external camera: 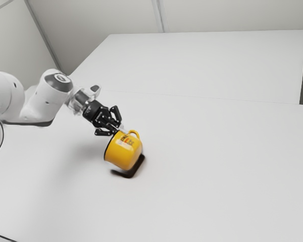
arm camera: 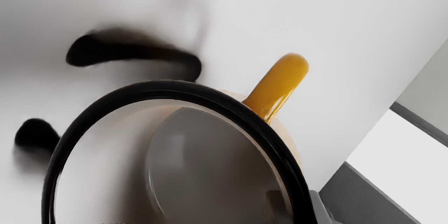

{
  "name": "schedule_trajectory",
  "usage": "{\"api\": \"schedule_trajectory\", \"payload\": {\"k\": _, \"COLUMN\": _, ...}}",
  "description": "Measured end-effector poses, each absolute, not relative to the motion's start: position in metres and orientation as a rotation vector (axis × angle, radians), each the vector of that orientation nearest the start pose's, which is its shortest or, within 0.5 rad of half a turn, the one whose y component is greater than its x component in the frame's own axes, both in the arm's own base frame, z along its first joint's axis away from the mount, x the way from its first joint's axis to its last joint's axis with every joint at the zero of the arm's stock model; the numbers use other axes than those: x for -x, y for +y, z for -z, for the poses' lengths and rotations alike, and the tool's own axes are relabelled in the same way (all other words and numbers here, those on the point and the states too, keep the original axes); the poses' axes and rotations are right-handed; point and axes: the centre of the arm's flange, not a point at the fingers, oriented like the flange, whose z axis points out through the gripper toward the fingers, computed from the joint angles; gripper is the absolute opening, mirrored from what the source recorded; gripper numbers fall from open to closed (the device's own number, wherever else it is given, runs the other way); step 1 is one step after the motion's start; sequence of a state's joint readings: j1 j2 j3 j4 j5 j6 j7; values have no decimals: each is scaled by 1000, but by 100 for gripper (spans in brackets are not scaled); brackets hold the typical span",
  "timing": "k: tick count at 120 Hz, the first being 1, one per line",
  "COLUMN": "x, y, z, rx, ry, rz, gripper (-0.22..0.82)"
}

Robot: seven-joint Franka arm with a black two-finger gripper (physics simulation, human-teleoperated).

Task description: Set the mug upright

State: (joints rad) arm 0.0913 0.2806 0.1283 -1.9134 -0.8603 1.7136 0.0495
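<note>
The hand [external camera: 123,130] grasps the mug [external camera: 124,152] by its rim [arm camera: 168,89], one finger [arm camera: 275,204] inside, probably for guiding the tilt; the mug leans, away from the worktop's [external camera: 217,176] edges.

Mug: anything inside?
One fingertip is inside the mug's rim; part of the grey bottom shows too. Whatever lies behind that fingertip is covered, can't say.

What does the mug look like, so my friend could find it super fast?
Over the big white table, follow the white robot arm to its black gripper. The mug tilts right at the gripper's fingertips. Unlike arm and gripper, it's bright yellow, with a black rim and a loop handle.
</note>
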Motion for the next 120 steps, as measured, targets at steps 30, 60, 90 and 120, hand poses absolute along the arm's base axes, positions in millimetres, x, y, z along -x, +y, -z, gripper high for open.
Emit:
{"api": "schedule_trajectory", "payload": {"k": 30, "x": -566, "y": 15, "z": -413, "rx": -2703, "ry": 281, "rz": 288, "gripper": -18}}
{"api": "schedule_trajectory", "payload": {"k": 60, "x": -559, "y": -7, "z": -414, "rx": -3014, "ry": 51, "rz": 250, "gripper": -18}}
{"api": "schedule_trajectory", "payload": {"k": 90, "x": -544, "y": -56, "z": -417, "rx": -3220, "ry": -131, "rz": 188, "gripper": -18}}
{"api": "schedule_trajectory", "payload": {"k": 120, "x": -528, "y": -82, "z": -398, "rx": -3293, "ry": -105, "rz": 142, "gripper": -18}}
